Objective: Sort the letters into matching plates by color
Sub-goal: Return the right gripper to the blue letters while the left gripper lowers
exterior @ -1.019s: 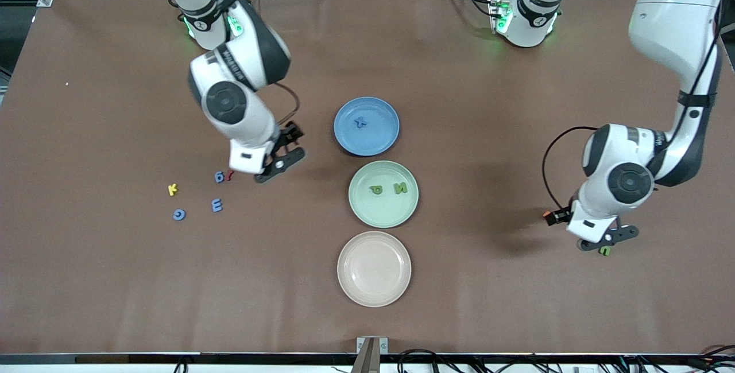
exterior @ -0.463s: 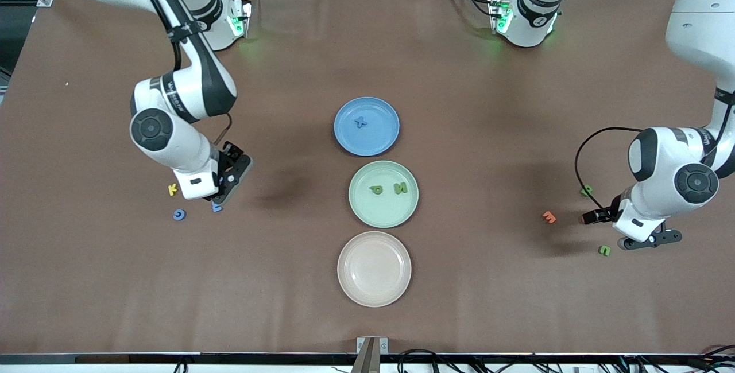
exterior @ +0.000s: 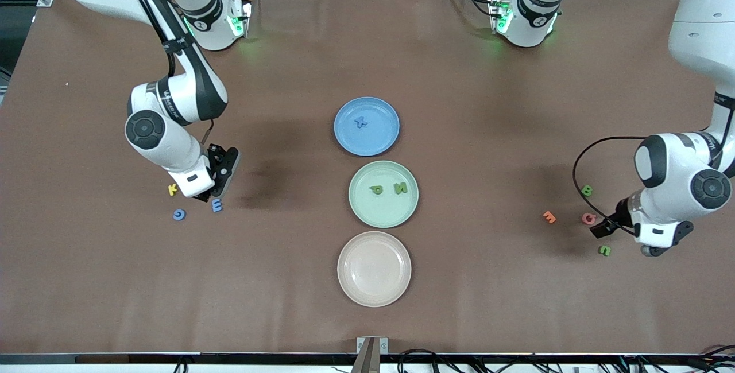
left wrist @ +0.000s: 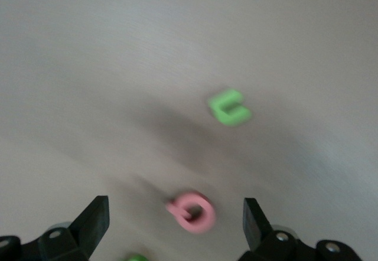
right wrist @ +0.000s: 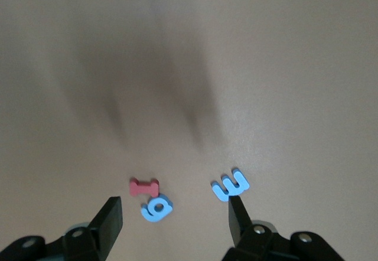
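On the blue plate [exterior: 366, 126] lies one blue letter [exterior: 360, 122] and on the green plate [exterior: 383, 193] two green letters [exterior: 401, 189], the beige plate [exterior: 374, 268] bare, while the right gripper [right wrist: 175, 221] over the blue "6" [right wrist: 156, 207] and the left gripper [left wrist: 176, 224] over the pink letter [left wrist: 192, 211] both gape empty.

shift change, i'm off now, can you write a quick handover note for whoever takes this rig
Left gripper: open, empty, over the pink letter.
Right gripper: open, empty, well above the blue 6-shaped letter and dark red letter.
Done: one blue letter in the blue plate, two green in the green plate.
Left: blue E, blue C and yellow K at the right arm's end; orange letter and two green letters at the left arm's end. Cream plate holds nothing yet.
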